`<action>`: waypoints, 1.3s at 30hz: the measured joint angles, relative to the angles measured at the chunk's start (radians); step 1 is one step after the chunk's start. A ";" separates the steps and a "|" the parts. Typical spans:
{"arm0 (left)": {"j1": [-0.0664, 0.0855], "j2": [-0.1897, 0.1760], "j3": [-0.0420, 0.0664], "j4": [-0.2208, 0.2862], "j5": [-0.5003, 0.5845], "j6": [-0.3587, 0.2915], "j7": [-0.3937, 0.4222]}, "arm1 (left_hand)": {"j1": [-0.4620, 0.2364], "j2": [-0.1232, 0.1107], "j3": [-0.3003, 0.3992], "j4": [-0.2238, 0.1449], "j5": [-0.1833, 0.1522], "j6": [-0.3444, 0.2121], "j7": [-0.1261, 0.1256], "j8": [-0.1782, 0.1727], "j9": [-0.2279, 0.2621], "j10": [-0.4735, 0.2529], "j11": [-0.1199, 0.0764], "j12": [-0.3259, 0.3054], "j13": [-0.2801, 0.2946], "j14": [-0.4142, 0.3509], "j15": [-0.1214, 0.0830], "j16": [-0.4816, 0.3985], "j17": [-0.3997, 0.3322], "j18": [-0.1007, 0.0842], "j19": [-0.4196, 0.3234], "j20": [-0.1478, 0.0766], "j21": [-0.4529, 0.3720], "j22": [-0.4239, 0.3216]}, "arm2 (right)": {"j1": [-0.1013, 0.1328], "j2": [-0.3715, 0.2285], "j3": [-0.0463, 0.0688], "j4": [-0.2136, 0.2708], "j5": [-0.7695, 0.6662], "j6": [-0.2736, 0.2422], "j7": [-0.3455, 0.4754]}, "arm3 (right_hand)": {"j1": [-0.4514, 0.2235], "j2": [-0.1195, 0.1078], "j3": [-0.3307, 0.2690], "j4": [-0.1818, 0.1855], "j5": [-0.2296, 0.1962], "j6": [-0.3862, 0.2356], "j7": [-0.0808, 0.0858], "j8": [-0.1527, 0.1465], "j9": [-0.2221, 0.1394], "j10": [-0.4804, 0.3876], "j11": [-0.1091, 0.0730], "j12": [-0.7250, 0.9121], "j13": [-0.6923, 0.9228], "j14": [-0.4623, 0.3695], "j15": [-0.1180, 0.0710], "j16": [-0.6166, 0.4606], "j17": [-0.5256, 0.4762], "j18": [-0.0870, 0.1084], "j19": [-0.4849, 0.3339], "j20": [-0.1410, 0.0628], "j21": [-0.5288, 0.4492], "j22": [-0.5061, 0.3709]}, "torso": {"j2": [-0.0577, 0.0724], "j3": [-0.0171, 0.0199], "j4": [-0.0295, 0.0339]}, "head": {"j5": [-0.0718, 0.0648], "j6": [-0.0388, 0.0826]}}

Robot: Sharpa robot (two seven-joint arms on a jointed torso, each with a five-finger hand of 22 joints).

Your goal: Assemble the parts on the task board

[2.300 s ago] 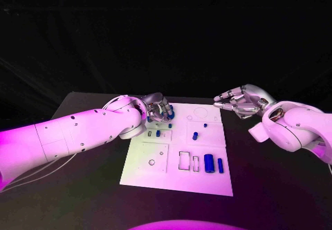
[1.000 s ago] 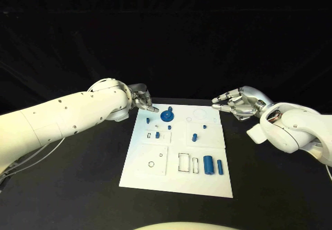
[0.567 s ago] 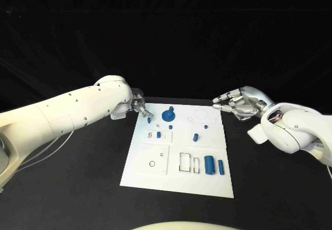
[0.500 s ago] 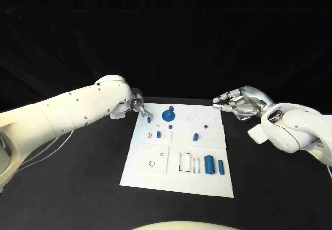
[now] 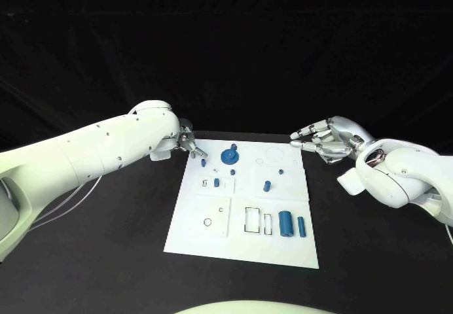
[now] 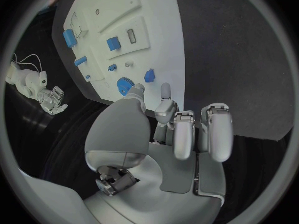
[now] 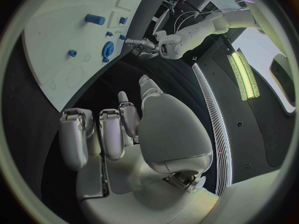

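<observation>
Gear (image 5: 228,156) now stands seated at the far end of the board (image 5: 213,239), since my left hand (image 5: 186,144) has let it go and drawn back beside the board's far left corner, fingers loosely apart and empty, while my right hand (image 5: 324,140) hovers empty off the far right corner.

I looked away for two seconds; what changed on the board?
The left hand let go of the round blue gear at the far end of the white task board and drew back off its left edge. The right hand and other blue parts stayed put.
</observation>
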 measured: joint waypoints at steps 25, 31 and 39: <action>0.000 0.034 -0.003 -0.047 0.034 0.015 -0.003 | -0.002 0.016 -0.003 0.003 0.000 0.000 0.000 0.003 0.012 -0.015 0.000 0.000 -0.015 -0.004 -0.004 0.000 0.000 0.000 0.000 0.000 0.004 0.000 | -0.003 0.003 0.000 -0.001 0.000 0.003 0.000 | 0.000 0.000 0.000 0.000 0.006 0.000 0.000 0.000 0.000 0.000 0.000 0.000 0.000 -0.004 -0.004 0.000 0.000 0.000 0.000 0.000 0.000 0.000 | -0.001 -0.0006 0.0001 | 0.000 -0.004; 0.000 0.038 -0.005 -0.051 0.040 0.025 -0.003 | 0.002 0.020 -0.003 0.003 0.000 0.000 0.000 0.003 0.015 -0.015 0.000 0.000 -0.015 -0.004 -0.004 0.000 0.000 0.000 0.000 0.000 0.004 0.000 | -0.003 0.004 0.000 -0.001 0.000 0.003 0.000 | 0.000 0.000 0.000 0.000 0.006 0.000 0.000 0.000 0.000 0.000 0.000 0.000 0.000 -0.004 -0.004 0.000 0.000 0.000 0.000 0.000 0.000 0.000 | -0.001 -0.0001 0.0000 | -0.001 -0.005; -0.001 0.045 -0.008 -0.059 0.046 0.035 -0.002 | 0.008 0.027 -0.003 0.003 0.000 -0.004 -0.003 0.003 0.018 -0.014 0.000 -0.001 -0.017 -0.004 -0.004 0.000 0.000 0.000 0.000 0.000 0.004 0.000 | -0.003 0.004 0.000 -0.001 0.000 0.004 0.000 | 0.000 0.000 0.000 0.000 0.006 0.000 0.000 0.000 0.000 0.000 0.000 0.000 0.000 -0.004 -0.004 0.000 0.000 0.000 0.000 0.000 0.000 0.000 | -0.001 -0.0001 -0.0001 | -0.002 -0.005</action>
